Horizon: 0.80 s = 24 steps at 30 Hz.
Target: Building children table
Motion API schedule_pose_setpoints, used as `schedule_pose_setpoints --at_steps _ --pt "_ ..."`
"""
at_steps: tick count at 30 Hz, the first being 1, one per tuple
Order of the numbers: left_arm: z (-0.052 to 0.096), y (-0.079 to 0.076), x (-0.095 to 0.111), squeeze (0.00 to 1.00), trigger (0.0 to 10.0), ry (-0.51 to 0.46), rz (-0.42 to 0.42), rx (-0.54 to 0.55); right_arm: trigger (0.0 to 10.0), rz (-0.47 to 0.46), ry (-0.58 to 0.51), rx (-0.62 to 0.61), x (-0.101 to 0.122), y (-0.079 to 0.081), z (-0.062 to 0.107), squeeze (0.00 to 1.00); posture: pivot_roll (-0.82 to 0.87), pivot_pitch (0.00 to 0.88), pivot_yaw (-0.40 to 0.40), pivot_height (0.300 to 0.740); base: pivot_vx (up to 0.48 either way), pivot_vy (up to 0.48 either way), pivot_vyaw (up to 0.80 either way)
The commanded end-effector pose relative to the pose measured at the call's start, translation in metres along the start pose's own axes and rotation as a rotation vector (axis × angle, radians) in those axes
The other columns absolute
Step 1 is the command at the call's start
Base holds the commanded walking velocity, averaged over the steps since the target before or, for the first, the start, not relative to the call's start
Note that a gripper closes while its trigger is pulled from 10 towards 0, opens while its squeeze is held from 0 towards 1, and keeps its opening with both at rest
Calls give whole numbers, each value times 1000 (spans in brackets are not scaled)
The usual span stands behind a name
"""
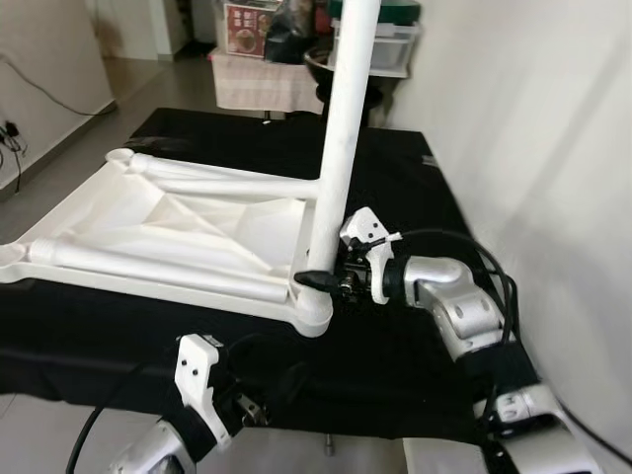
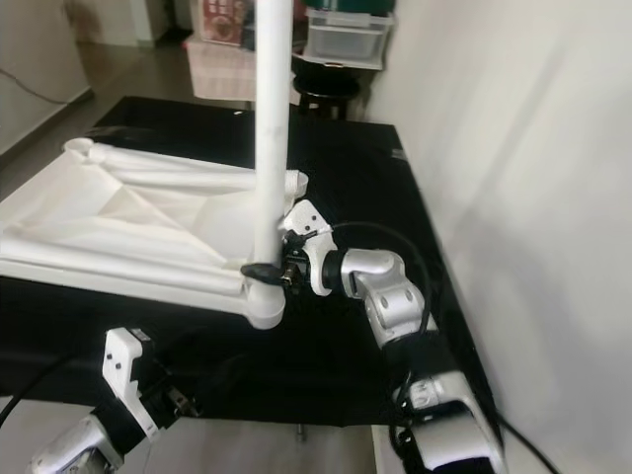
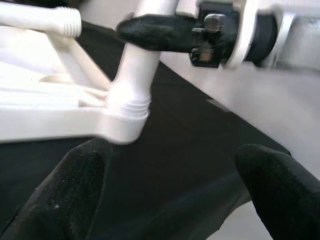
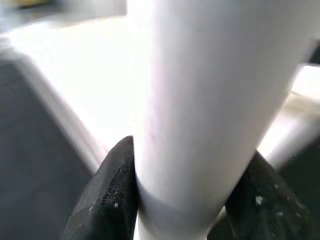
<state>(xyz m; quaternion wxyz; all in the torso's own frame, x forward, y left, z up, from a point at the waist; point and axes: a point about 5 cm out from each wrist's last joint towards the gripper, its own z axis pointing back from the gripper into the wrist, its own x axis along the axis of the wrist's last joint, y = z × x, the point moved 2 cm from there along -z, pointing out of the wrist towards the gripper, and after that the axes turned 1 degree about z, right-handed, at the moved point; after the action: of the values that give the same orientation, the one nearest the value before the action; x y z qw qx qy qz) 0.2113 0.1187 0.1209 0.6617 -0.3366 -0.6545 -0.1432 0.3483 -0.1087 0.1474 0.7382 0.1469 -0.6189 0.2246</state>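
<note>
White children's table top (image 1: 148,232), upside down on a black cloth (image 1: 395,188) covering the work surface. Three loose white legs (image 1: 227,183) lying along the underside of the top, two at the far edge and one at the near edge. Fourth white leg (image 1: 341,128) standing upright in the corner socket (image 1: 314,311) at the near right corner of the top, rising past the upper edge of the head views. Right gripper (image 1: 318,279) at the right of that corner, reaching leftward, black fingers (image 4: 117,192) clamped on either side of the upright leg just above the socket. Left gripper (image 3: 165,200) low at the near left, close to the near edge of the cloth, well apart from the table top, jaws spread wide and holding nothing. Storage boxes (image 1: 380,39) and a covered stand (image 1: 262,79) at the far end of the room, white wall (image 1: 533,148) along the right.
</note>
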Motion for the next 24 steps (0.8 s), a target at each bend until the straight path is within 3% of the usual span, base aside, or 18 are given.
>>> schedule_pose_setpoints --at_steps 1,3,10,11,12,13,14,16,18,19,20,21,22,24 --pt "2 2 0 0 10000 -4 6 1 0 1 204 -281 -46 -29 29 0 -118 20 -101 740 0 0 0" --pt "1 3 -1 0 10000 -2 6 -3 0 3 207 -235 -45 -22 28 0 -135 5 -89 740 0 0 0" --pt "-1 6 0 0 10000 -1 3 -6 0 6 166 -234 -20 -28 12 0 -126 0 -88 740 0 0 0" --pt "-1 7 0 0 10000 -4 1 0 5255 8 176 -218 -19 -24 10 0 -119 0 -86 740 0 0 0" --pt "-1 7 0 0 10000 -4 1 0 5255 8 176 -218 -19 -24 10 0 -119 0 -86 740 0 0 0" --pt "-1 8 0 0 10000 -5 0 4 10000 1 165 -188 -16 -18 8 631 -117 0 -86 740 0 0 0" --pt "-1 8 1 0 10000 -6 -2 6 10000 -50 159 -53 -12 1 1 1000 -117 0 -83 740 0 0 0" --pt "-1 9 1 0 10000 -6 -2 6 10000 -93 144 -2 -8 9 -2 1000 -117 0 -81 740 0 0 0" --pt "-1 8 1 0 10000 -4 -3 3 10000 -67 95 54 2 13 -6 1000 -113 0 -80 740 0 0 0" --pt "-1 8 1 0 10000 -4 -3 2 10000 -48 58 97 9 16 -9 827 -110 0 -80 740 0 0 0" --pt "-1 8 1 0 10000 -3 -3 0 10000 -38 13 177 19 21 -11 827 -108 0 -81 740 0 0 0" --pt "-1 8 1 0 10000 -3 -3 0 10000 -38 13 177 19 21 -11 827 -108 0 -81 740 0 0 0" --pt "-1 7 1 0 10000 -3 -2 -1 10000 -5 -27 249 28 23 -13 0 -102 0 -82 740 0 0 0" --pt "-1 7 1 0 10000 -3 -2 -2 10000 16 -43 313 33 25 -14 0 -99 0 -84 740 0 0 0"
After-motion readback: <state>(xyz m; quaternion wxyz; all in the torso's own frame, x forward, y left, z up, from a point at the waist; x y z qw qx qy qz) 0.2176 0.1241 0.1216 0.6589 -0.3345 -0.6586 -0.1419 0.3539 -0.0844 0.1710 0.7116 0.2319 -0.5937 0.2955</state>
